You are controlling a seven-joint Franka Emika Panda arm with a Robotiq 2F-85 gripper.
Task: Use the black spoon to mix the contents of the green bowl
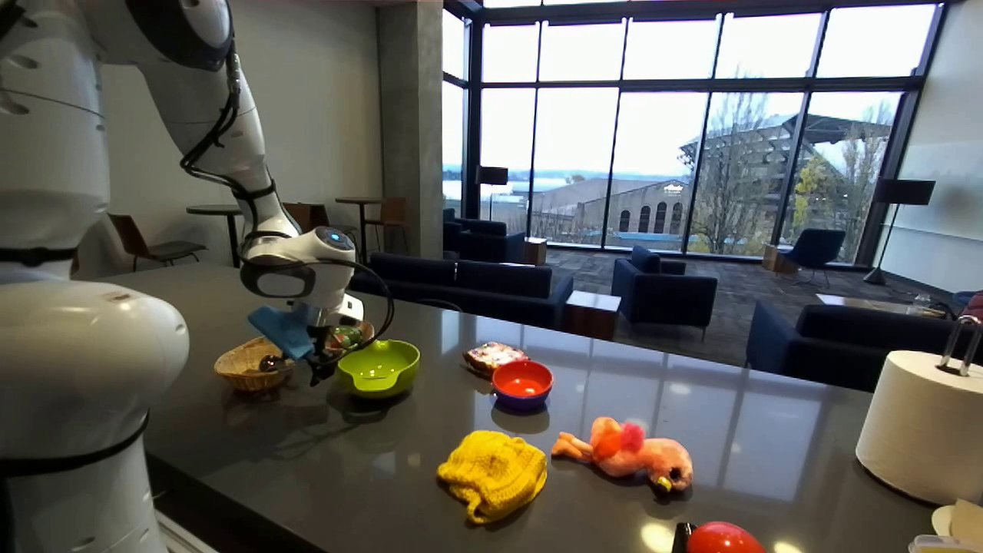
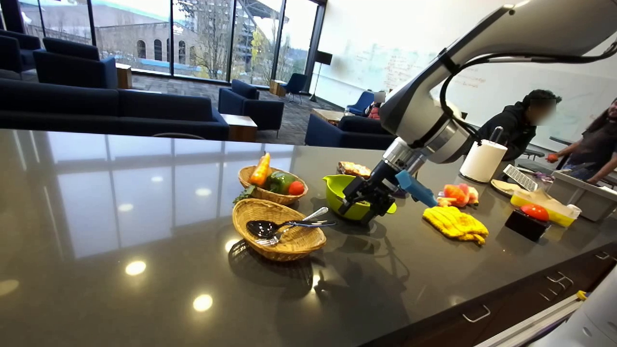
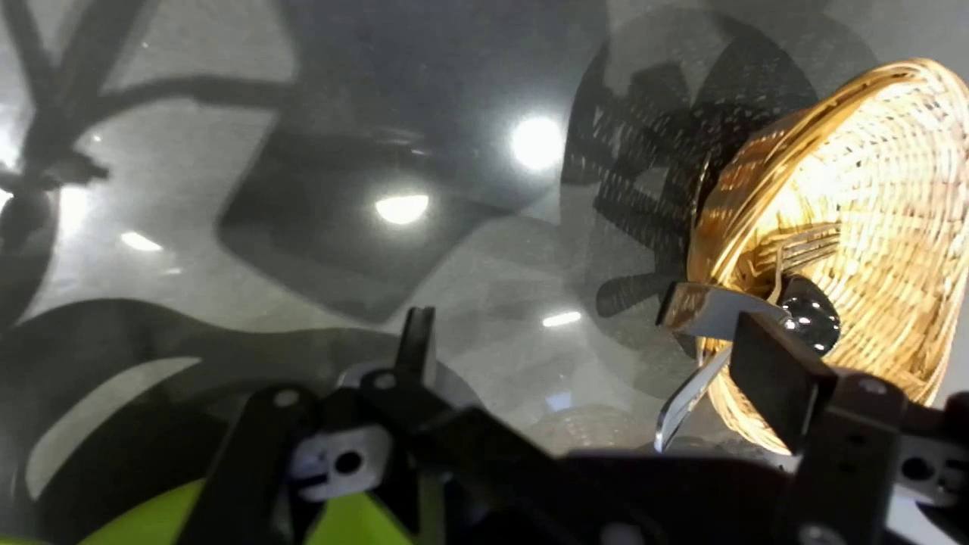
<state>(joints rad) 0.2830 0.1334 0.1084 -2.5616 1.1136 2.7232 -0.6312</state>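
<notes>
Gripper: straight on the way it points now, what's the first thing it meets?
Probably the grey countertop, facing the open gripper in the wrist view. But one of the fingers overlaps the black spoon there, so it might clip the handle first; depth is unclear.

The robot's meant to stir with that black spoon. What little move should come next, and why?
I'd probably ease the open gripper sideways toward the basket, to centre it on the black spoon: the gripper holds nothing, and in the wrist view the spoon's handle shows beside one finger, not midway.
</notes>
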